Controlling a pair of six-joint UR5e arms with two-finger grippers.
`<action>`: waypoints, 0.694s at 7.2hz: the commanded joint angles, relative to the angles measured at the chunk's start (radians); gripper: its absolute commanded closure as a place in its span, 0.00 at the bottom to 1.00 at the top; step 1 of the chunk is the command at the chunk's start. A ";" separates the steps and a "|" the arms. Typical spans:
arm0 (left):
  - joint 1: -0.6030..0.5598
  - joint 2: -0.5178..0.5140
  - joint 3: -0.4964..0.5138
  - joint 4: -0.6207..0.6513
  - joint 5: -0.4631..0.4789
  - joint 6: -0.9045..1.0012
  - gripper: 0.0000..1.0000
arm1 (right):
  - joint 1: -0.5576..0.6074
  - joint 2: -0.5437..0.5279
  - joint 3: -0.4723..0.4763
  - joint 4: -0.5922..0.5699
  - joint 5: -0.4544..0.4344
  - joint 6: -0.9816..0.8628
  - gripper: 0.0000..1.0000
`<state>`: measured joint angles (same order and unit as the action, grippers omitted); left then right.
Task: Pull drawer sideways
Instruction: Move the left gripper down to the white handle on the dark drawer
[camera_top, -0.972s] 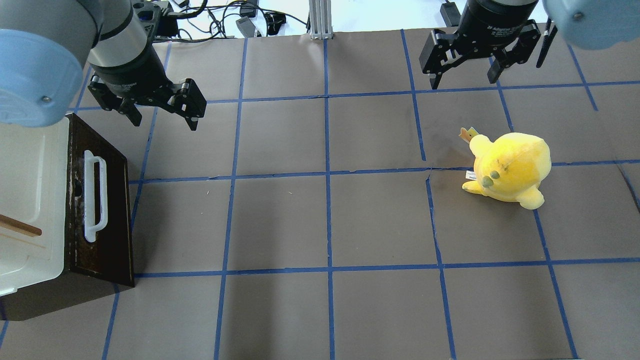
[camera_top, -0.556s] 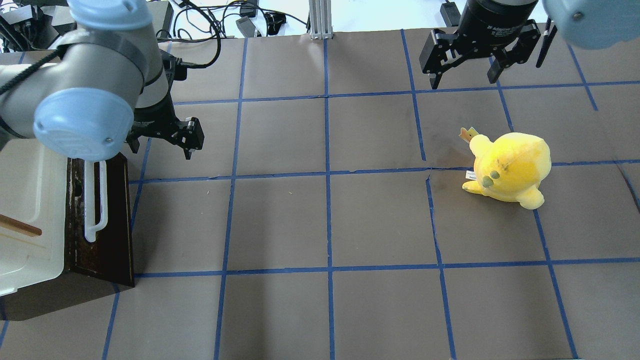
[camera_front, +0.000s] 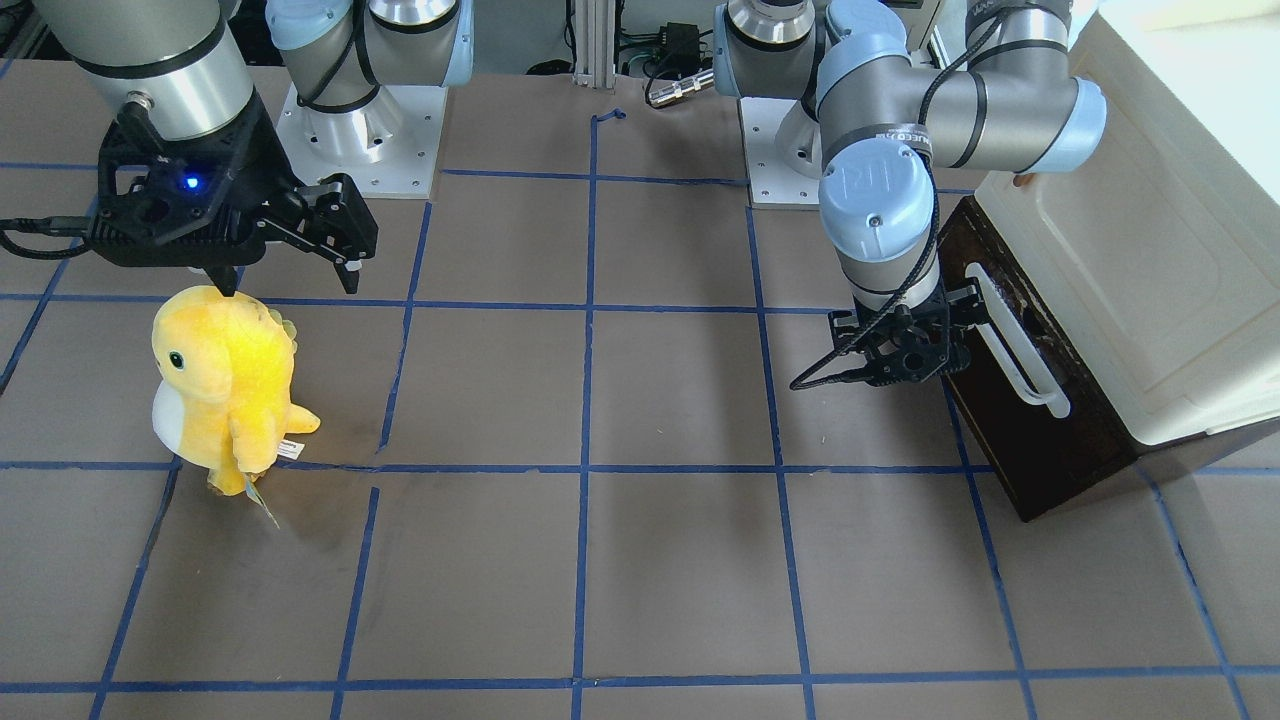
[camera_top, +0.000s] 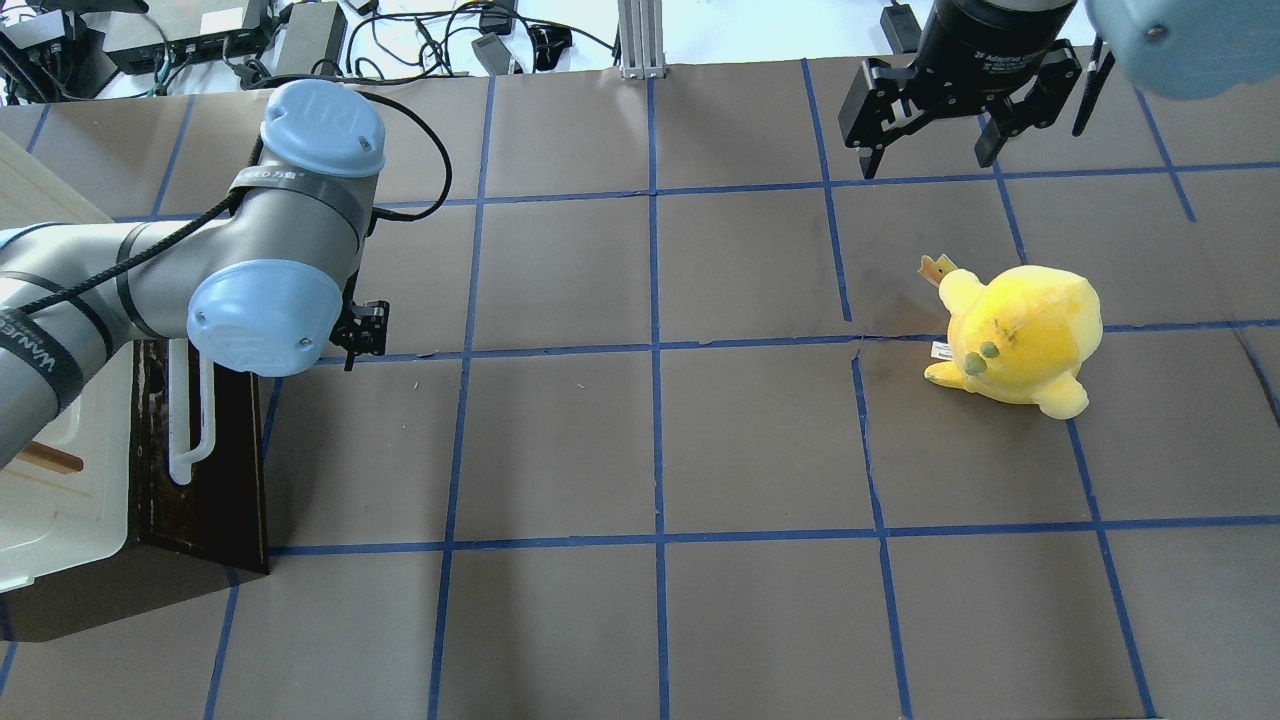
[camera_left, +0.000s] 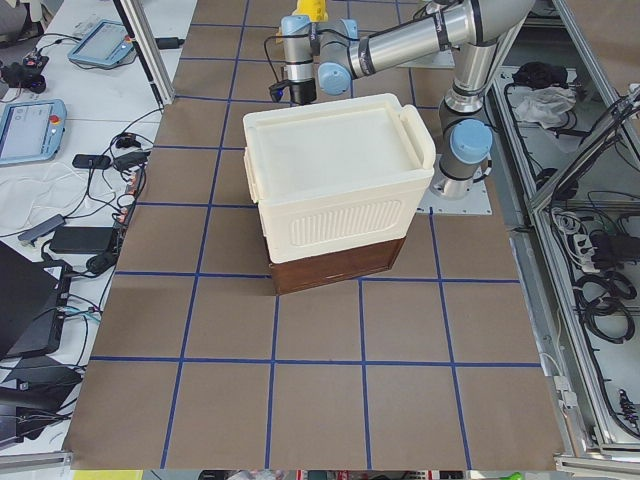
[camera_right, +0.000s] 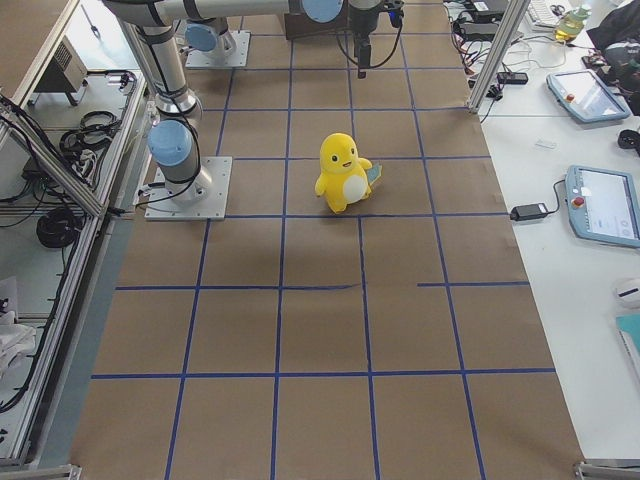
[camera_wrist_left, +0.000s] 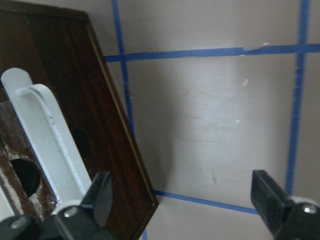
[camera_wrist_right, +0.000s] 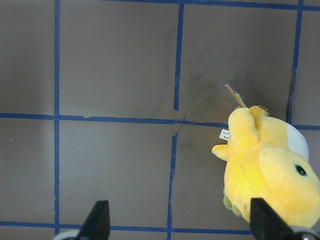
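The drawer (camera_top: 215, 480) is at the table's left edge, with a dark brown wooden front and a long white bar handle (camera_top: 188, 420). It sits closed under a cream box (camera_front: 1130, 270). My left gripper (camera_front: 905, 362) is open, low beside the far end of the drawer front. In the left wrist view, my left gripper (camera_wrist_left: 182, 200) has one finger (camera_wrist_left: 97, 192) over the wooden front (camera_wrist_left: 65, 95) next to the handle (camera_wrist_left: 50, 135), and the other finger over bare table. It holds nothing. My right gripper (camera_top: 927, 160) is open and empty at the far right.
A yellow plush toy (camera_top: 1020, 335) stands on the right half of the table, just in front of the right gripper; it also shows in the right wrist view (camera_wrist_right: 265, 170). The brown table has a grid of blue tape lines (camera_top: 655, 350). Cables lie beyond the far edge.
My left arm has swung forward and down, bringing its open gripper from above the table's far left to the far end of the drawer front. The right arm and plush have not moved.
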<state>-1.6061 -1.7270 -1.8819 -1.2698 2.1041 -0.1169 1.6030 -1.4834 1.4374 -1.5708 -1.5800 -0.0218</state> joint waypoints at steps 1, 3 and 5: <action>-0.037 -0.043 -0.008 -0.002 0.137 -0.081 0.00 | 0.000 0.000 0.000 0.000 0.000 0.000 0.00; -0.078 -0.071 -0.042 -0.002 0.337 -0.110 0.00 | 0.000 0.000 0.000 0.000 0.000 0.000 0.00; -0.078 -0.094 -0.069 -0.009 0.347 -0.109 0.00 | 0.000 0.000 0.000 0.000 0.000 0.000 0.00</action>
<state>-1.6816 -1.8016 -1.9331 -1.2762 2.4344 -0.2231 1.6030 -1.4833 1.4374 -1.5708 -1.5800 -0.0215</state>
